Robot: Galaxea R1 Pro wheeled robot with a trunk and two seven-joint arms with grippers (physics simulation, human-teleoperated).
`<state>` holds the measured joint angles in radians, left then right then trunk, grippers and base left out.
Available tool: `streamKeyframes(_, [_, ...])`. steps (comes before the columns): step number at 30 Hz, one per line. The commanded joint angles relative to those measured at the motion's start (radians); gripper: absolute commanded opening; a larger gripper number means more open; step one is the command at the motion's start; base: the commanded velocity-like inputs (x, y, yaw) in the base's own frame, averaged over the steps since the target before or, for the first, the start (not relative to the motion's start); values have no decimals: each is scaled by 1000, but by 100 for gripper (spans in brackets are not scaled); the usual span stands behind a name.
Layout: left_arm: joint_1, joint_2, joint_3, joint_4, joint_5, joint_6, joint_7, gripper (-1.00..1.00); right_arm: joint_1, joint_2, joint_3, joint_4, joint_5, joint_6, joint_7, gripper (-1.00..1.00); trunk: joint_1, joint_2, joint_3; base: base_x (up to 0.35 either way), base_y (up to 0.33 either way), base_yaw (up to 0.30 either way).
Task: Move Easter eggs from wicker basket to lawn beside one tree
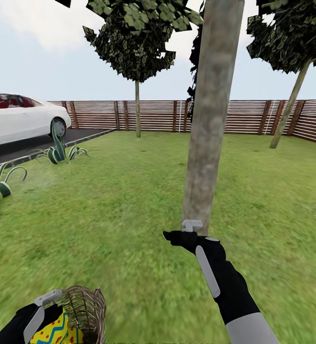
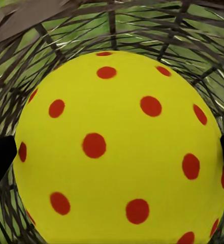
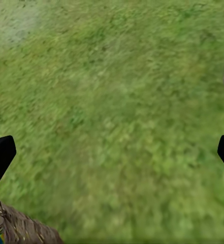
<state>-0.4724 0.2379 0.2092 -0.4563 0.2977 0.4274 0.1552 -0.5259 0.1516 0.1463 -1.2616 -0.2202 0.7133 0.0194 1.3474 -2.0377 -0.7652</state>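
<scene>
One yellow Easter egg [image 2: 117,147] with red dots lies inside the brown wicker basket [image 2: 142,30]. My left gripper [image 2: 112,157] stands open around it, a black fingertip at each side of the egg. From the head, the egg [image 1: 53,330] and the basket [image 1: 87,309] sit at the bottom left on the lawn [image 1: 120,229], with my left gripper [image 1: 47,310] at them. My right gripper [image 1: 179,230] hangs open and empty just in front of the foot of the thick grey-brown tree [image 1: 208,129]. A second yellow egg shows in the basket, just right of the first.
Spiky plants [image 1: 60,150] stand at the left by the dark driveway with a white car [image 1: 19,119]. Two thin-trunked trees [image 1: 137,105] and a slat fence [image 1: 244,117] close the far side. The right wrist sees grass [image 3: 117,112] and a basket corner [image 3: 15,229].
</scene>
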Motion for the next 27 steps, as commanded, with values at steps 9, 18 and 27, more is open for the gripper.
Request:
streamKeyframes(9, [0, 0, 1, -66, 11, 8, 6, -100, -1, 0, 1, -1, 1, 5, 2, 100, -35, 63, 27, -21, -16, 0])
streamKeyframes(18, [0, 0, 0, -70, 11, 8, 6, -100, -1, 0, 1, -1, 1, 5, 2, 100, -69, 126, 55, -15, 0, 0])
streamKeyframes(27, [0, 0, -1, -70, 11, 8, 6, -100, 0, 0, 1, -1, 1, 5, 2, 100, -104, 189, 84, -66, 0, 0])
